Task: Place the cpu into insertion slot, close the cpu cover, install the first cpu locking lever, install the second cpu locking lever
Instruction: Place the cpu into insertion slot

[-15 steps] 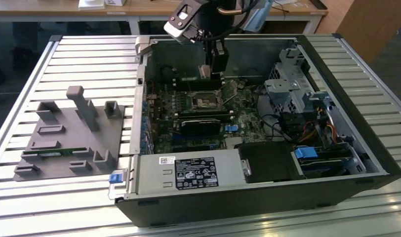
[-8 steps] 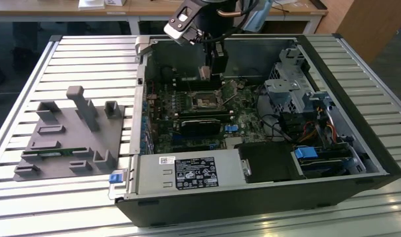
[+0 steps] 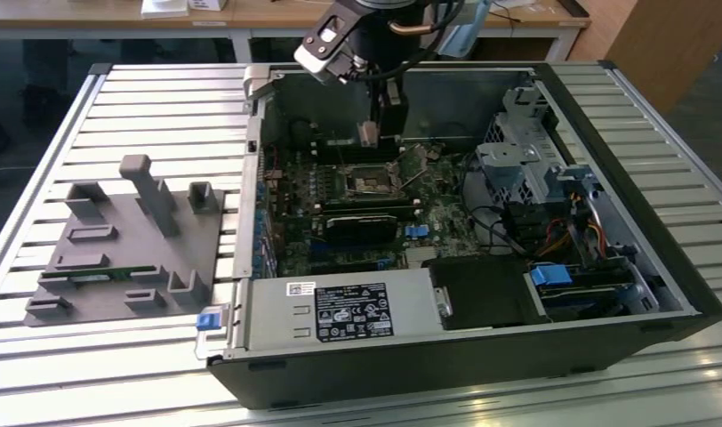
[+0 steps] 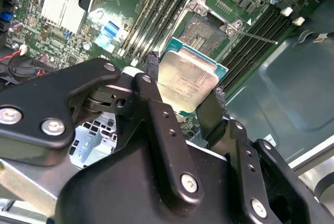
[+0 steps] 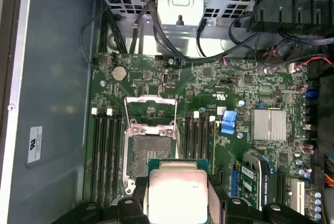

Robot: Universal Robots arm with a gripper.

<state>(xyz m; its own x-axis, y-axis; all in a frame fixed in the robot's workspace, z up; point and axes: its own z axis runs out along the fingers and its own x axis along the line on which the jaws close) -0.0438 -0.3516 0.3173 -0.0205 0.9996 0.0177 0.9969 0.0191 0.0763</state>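
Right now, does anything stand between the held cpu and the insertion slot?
Nothing visible does. The gripper holds the cpu above the board. The insertion slot lies bare, with its cpu cover swung open away from it.

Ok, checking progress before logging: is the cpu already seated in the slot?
No, the gripper holds the cpu off the board, apart from the bare slot.
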